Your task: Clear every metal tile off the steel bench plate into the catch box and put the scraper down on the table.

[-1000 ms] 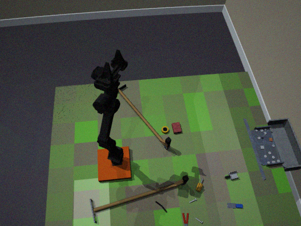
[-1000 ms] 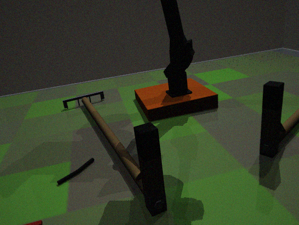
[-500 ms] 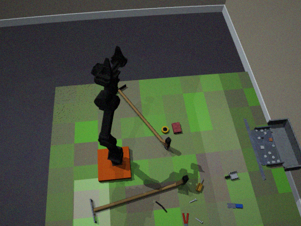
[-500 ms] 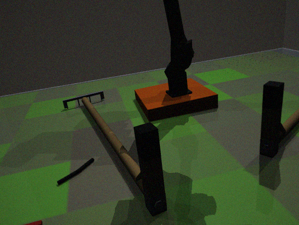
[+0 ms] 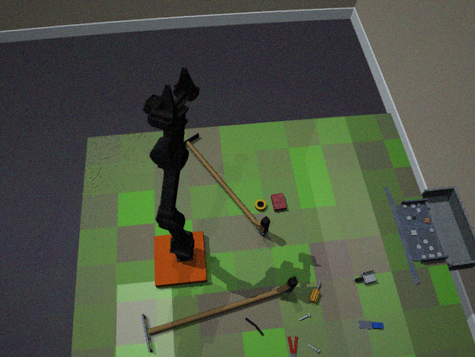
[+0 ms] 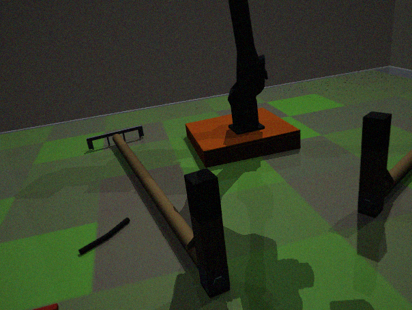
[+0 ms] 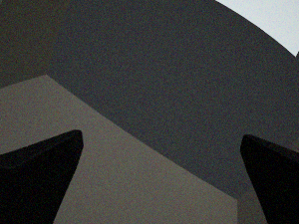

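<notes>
One long tool [image 5: 220, 310] [image 6: 146, 182] lies on the table with a wooden handle, a wide flat head and an upright black block at the other end. A second wooden-handled tool [image 5: 224, 185] lies farther back; its head is partly behind the arm in the top view. Which is the scraper I cannot tell for sure. Several small pale tiles, an orange tile [image 5: 427, 220] and a dark one lie on the steel plate [image 5: 421, 230]. The grey catch box [image 5: 448, 222] adjoins its far side. My gripper [image 5: 175, 80] [image 7: 164, 142] is open and empty, raised high, away from both tools.
The arm stands on an orange base [image 5: 163, 267] [image 6: 250, 138]. A grey strip [image 5: 402, 236] lies before the plate. A yellow tape roll [image 5: 256, 207] and red block [image 5: 278, 201] lie near the second tool. A yellow-handled tool [image 5: 314, 295], red-handled pliers [image 5: 291, 343] and a blue-handled tool [image 5: 377, 325] lie in front.
</notes>
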Controlling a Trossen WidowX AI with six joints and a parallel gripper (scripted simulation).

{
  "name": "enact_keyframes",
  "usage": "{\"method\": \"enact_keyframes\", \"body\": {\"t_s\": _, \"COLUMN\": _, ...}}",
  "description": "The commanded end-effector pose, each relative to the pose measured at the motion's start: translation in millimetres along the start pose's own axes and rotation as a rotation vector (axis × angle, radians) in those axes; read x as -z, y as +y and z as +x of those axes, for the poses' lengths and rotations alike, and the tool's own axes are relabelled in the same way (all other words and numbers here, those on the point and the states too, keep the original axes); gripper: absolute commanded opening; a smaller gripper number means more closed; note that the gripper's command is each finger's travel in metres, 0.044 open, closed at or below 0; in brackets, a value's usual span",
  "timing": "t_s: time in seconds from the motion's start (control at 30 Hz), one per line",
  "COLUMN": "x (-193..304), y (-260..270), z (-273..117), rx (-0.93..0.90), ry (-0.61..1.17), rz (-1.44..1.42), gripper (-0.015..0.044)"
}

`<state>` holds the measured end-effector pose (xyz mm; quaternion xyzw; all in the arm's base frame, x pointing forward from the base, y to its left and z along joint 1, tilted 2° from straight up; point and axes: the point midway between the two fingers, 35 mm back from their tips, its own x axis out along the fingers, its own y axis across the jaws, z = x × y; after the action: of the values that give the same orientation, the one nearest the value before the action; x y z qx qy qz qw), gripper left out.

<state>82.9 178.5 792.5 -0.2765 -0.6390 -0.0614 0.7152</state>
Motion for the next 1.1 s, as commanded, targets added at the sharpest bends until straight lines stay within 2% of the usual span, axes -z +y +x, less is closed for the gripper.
{"method": "enact_keyframes", "body": {"t_s": 0.0, "x": -3, "y": 4, "z": 0, "rx": -0.002, "ry": 0.0, "rz": -0.002, "gripper": 0.044}}
{"method": "enact_keyframes", "body": {"t_s": 1.07, "x": -38, "y": 40, "z": 0, "rx": -0.036, "ry": -0.031, "rz": 0.0, "gripper": 0.044}}
